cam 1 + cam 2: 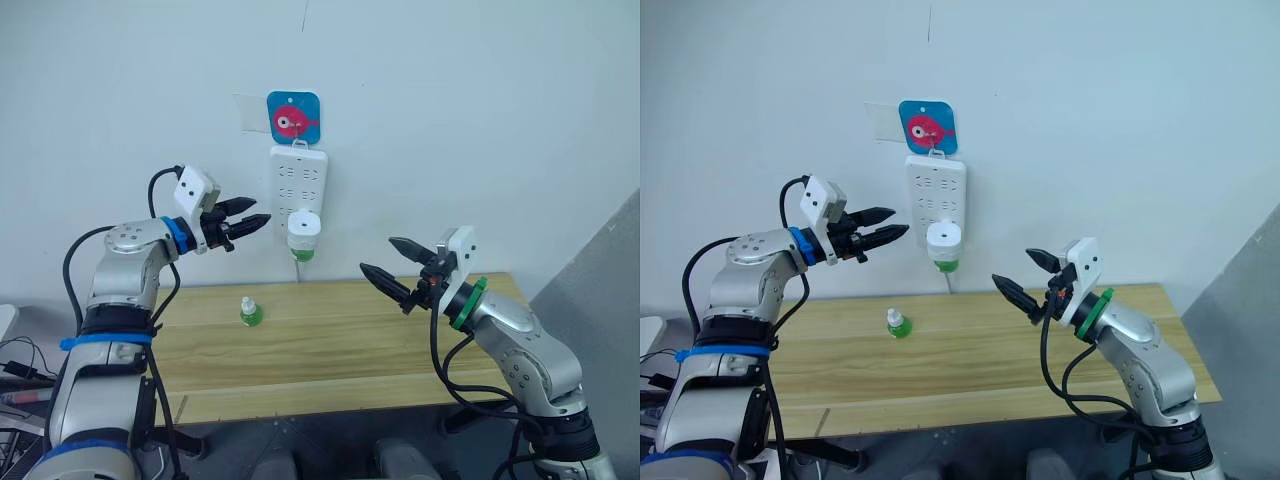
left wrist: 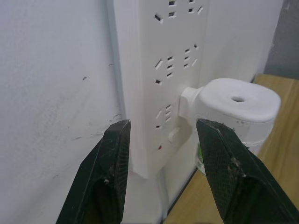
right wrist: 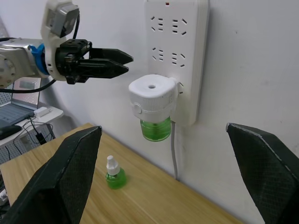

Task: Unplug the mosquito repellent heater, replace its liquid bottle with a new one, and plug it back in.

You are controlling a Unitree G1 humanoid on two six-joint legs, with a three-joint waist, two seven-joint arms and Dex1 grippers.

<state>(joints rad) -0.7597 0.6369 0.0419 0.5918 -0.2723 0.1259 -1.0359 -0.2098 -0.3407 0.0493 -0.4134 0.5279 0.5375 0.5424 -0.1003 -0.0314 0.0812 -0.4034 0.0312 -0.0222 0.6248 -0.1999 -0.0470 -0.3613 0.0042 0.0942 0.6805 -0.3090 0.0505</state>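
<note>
The white mosquito repellent heater [image 1: 304,226] sits plugged into the lower part of a wall power strip [image 1: 298,175]. Its liquid bottle [image 1: 302,254], green, hangs screwed in beneath it. The new one [image 1: 250,311], green with a white cap, stands upright on the wooden table [image 1: 350,340], left of and below the heater. My left gripper [image 1: 255,218] is open in the air just left of the heater, at its height, touching nothing. My right gripper [image 1: 385,262] hovers open over the table to the heater's right and lower, holding nothing.
A blue square hook with a pink fish [image 1: 293,117] hangs above the power strip. The strip's cord [image 3: 174,154] runs down the wall behind the table. A side table with a laptop [image 3: 14,114] stands off the table's left end.
</note>
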